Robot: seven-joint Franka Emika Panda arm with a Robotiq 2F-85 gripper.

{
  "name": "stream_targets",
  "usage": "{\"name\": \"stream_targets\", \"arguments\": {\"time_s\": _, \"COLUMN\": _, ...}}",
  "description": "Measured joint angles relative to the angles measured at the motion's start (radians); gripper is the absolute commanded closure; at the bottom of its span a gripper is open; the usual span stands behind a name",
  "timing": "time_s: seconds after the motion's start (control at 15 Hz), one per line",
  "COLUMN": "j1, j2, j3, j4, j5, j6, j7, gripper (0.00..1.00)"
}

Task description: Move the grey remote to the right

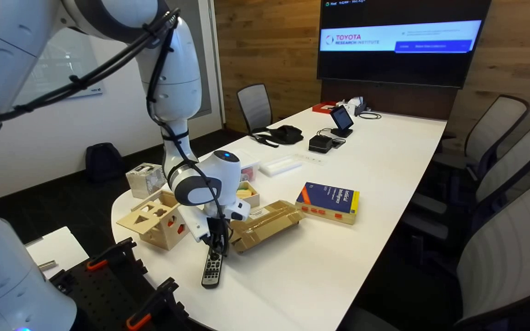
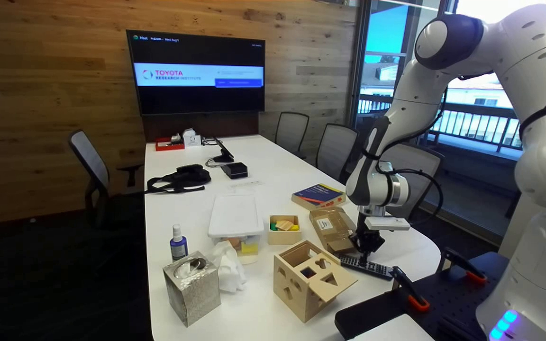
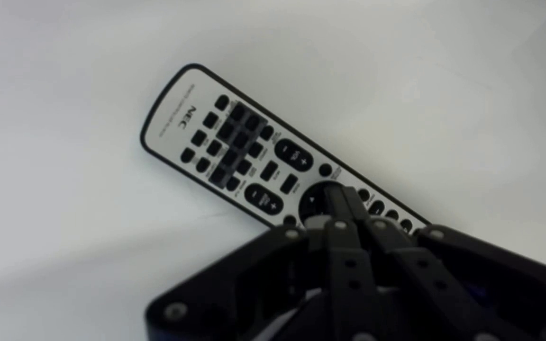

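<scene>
Grey remote (image 1: pixel 211 273), one: lay flat on the white table (image 1: pixel 288 285), low and left of centre in an exterior view; in the wrist view I saw it slant from upper left toward lower right, its lower-right end hidden. Gripper (image 3: pixel 342 192), one, under my control: narrow, fingers together over the round button pad; whether they touched it I could not tell. Cardboard box (image 1: pixel 267 226): stood near the gripper. Book (image 1: pixel 327 201): right of centre. Wooden box (image 2: pixel 305 290), tissue box (image 2: pixel 195 294): sat low in an exterior view.
</scene>
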Motion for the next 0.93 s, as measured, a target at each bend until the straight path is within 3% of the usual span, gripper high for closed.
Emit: {"name": "stream_targets", "arguments": {"time_s": 0.93, "j1": -0.015, "j2": 0.036, "j3": 0.003, "j4": 0.031, "j5": -0.005, "j6": 0.017, "j7": 0.039, "gripper": 1.00}}
